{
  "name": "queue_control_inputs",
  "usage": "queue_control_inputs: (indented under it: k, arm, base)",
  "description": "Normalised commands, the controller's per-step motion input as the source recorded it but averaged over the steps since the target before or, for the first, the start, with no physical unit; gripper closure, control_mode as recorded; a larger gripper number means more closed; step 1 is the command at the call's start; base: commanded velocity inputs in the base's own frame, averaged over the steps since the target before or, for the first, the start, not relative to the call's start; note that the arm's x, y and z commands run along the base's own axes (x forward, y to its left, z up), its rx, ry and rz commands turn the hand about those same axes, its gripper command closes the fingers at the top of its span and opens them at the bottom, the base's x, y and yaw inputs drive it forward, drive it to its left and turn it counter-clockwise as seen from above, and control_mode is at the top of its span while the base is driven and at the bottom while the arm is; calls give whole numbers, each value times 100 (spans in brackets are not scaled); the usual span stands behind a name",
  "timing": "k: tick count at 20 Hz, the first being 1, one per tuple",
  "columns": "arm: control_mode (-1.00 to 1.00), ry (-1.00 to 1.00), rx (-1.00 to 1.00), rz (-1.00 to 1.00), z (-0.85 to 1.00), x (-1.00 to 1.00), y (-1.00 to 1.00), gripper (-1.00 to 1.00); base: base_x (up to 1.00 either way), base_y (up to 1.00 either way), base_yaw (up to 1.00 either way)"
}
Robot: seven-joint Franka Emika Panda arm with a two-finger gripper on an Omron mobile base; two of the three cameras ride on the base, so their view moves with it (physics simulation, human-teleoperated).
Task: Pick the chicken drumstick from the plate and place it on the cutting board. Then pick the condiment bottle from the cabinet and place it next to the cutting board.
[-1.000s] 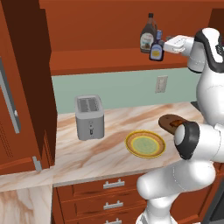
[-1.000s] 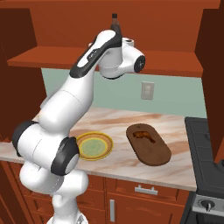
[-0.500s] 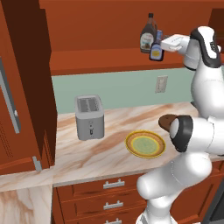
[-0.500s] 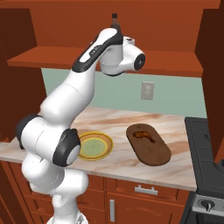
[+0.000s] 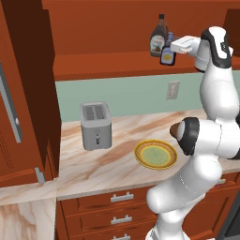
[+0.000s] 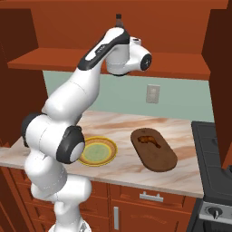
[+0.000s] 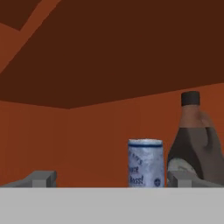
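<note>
Standing on the shelf of the cabinet [image 5: 117, 65], the condiment bottle [image 7: 145, 162] sits straight ahead of the gripper [image 7: 111, 179], toward the right-hand fingertip and not yet between the spread, empty jaws. It looks light, rigid and smooth, so probably a little slippery; its squat round body under the cap seems the best place to pinch, squarely across the label. Just beyond it on the right stands a taller brown bottle [image 7: 194, 142], close enough to be nudged. Far below the gripper, the chicken drumstick [image 6: 148, 140] already lies on the cutting board [image 6: 158, 156], beside the plate [image 6: 96, 151].
</note>
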Motion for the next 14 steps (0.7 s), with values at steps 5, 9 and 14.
queue_control_inputs:
  k: [5,9,14]
  arm:
    - [-100,0,0,0,0,15,-6,-100]
    - [-100,0,0,0,0,12,-4,-100]
    - [-100,0,0,0,0,10,0,-100]
  base:
    - [0,0,0]
    - [0,0,0]
    - [0,0,0]
